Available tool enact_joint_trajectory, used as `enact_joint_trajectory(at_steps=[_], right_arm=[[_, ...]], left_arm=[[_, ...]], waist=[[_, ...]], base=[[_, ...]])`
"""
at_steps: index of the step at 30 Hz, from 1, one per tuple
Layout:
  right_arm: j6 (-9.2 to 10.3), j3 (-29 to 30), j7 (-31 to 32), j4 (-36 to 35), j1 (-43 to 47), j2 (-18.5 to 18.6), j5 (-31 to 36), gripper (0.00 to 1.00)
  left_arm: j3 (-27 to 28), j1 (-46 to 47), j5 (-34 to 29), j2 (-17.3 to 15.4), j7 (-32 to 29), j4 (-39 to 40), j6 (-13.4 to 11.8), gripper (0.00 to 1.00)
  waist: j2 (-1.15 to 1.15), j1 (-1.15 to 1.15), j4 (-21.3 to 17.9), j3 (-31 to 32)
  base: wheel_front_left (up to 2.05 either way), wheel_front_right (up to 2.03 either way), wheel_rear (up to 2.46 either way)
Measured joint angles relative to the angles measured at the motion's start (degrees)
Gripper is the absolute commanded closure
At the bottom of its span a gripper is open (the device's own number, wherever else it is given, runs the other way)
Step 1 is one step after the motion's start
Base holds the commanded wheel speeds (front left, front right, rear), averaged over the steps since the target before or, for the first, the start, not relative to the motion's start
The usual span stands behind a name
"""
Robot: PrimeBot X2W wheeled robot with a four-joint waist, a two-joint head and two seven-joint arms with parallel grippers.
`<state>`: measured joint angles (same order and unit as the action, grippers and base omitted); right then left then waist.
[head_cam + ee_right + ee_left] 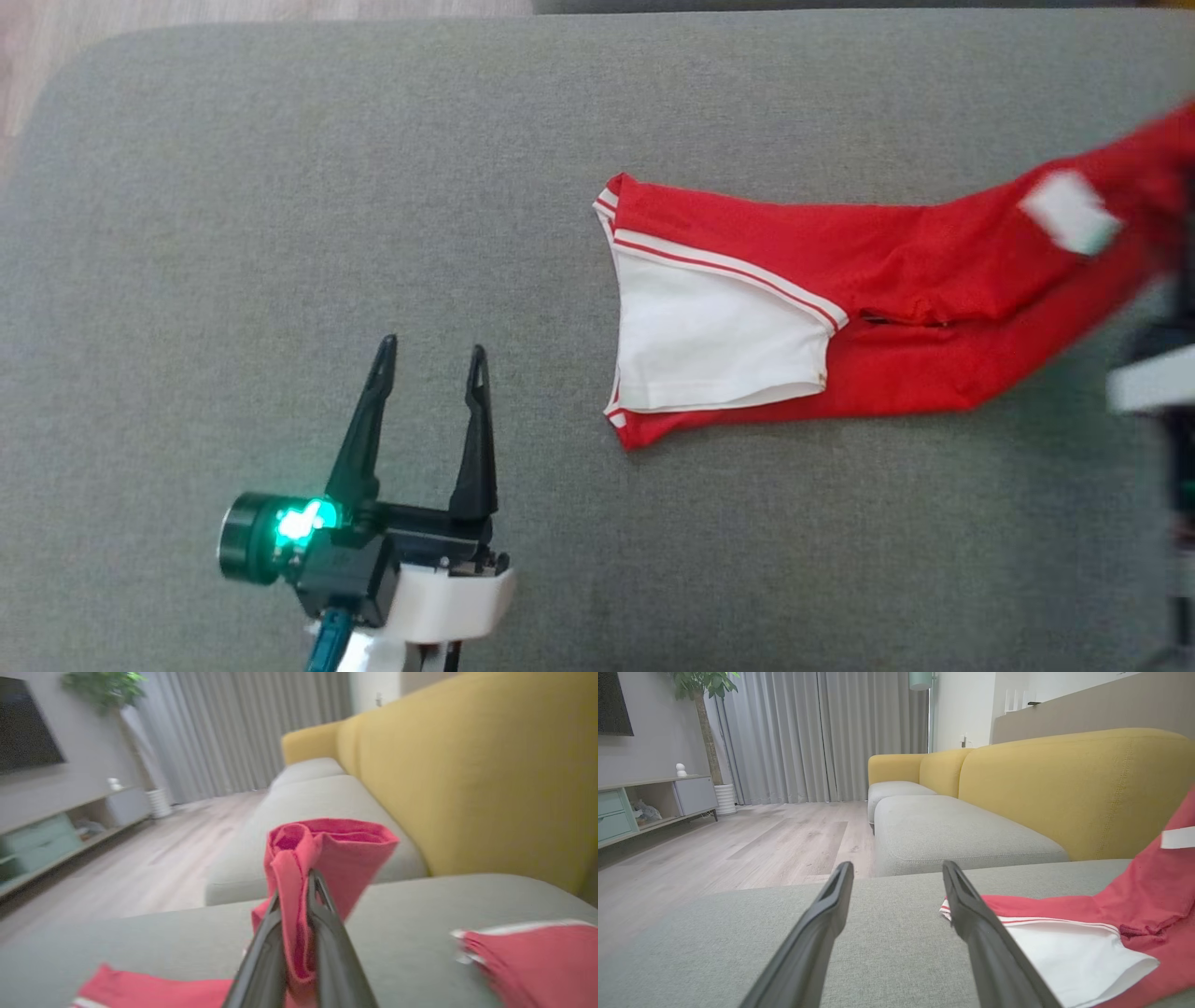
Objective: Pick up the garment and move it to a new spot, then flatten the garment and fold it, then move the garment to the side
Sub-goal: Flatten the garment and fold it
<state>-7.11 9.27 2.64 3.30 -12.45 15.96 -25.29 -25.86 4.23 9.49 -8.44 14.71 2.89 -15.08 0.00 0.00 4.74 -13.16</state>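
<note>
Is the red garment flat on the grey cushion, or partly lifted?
Partly lifted. The right gripper has its jaws shut on a fold of the red-and-white fabric garment; its white-lined end rests on the grey fabric cushion.

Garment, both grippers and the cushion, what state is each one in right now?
Garment: partly folded, left end lying on the cushion, right end raised and pinched.
Left gripper: open, empty, apart from the garment.
Right gripper: shut on a bunched fold of the garment.
Cushion: bears the garment's left end.
</note>
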Motion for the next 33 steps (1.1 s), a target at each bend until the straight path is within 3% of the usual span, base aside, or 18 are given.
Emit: enact_joint_trajectory(at_steps=[3, 7, 10, 19, 20, 21, 22, 28, 33], right_arm=[[0.0, -6.75, 0.75, -4.68, -1.18, -2.74, 0.19, 1.0], [0.0, -15.92, 0.9, -4.97, -3.57, -7.21, 0.91, 1.0], [0.0, -21.69, 0.51, -0.96, -5.96, -9.69, 1.42, 1.0], [0.0, -34.75, -0.63, 13.1, -9.3, -11.59, 1.78, 0.98], [0.0, -35.78, -0.63, 13.78, -9.3, -11.63, 1.53, 0.79], [0.0, -36.63, -0.66, 14.24, -9.3, -11.63, 1.38, 0.18], [0.0, -37.2, -1.33, 14.47, -9.3, -11.65, 0.94, 0.0], [0.0, -37.07, -9.45, 10.84, -9.16, -11.66, -0.53, 0.0], [0.0, -28.82, -15.45, 4.79, -6.19, -7.83, 4.1, 0.0]], left_arm=[[0.31, 0.01, -0.05, 0.68, 0.0, -0.43, 1.31, 0.0], [1.27, 0.02, -0.58, 1.65, 0.0, -1.34, 2.8, 0.0], [1.7, 0.04, -0.59, 2.45, 0.0, -2.02, 3.78, 0.0], [2.87, 0.07, -1.52, 3.96, 0.0, -2.94, 5.6, 0.0], [3.25, 0.07, -1.57, 4.04, 0.0, -2.94, 5.61, 0.0], [3.59, 0.07, -1.57, 4.13, 0.0, -2.94, 5.8, 0.0], [3.82, 0.07, -1.58, 4.21, 0.0, -2.94, 5.91, 0.0], [5.25, 0.03, -1.99, 4.68, 0.0, -2.94, 6.06, 0.0], [7.15, -0.58, -1.89, 5.02, 0.0, -2.6, 6.08, 0.0]], waist=[[0.0, 0.0, 0.4, -0.29], [0.0, 0.01, 1.27, -0.95], [0.0, 0.01, 2.14, -1.41], [0.0, 0.01, 4.53, -2.69], [0.0, 0.01, 4.56, -2.82], [0.0, 0.01, 4.52, -2.9], [0.0, 0.01, 4.42, -2.95], [0.0, 0.01, 3.0, -2.16], [0.0, 0.01, 1.05, -0.48]], base=[[0.0, 0.0, 0.0], [0.0, 0.0, 0.0], [0.0, 0.0, 0.0], [0.0, 0.0, 0.0], [0.0, 0.0, 0.0], [0.0, 0.0, 0.0], [0.0, 0.0, 0.0], [0.0, 0.0, 0.0], [0.0, 0.0, 0.0]])
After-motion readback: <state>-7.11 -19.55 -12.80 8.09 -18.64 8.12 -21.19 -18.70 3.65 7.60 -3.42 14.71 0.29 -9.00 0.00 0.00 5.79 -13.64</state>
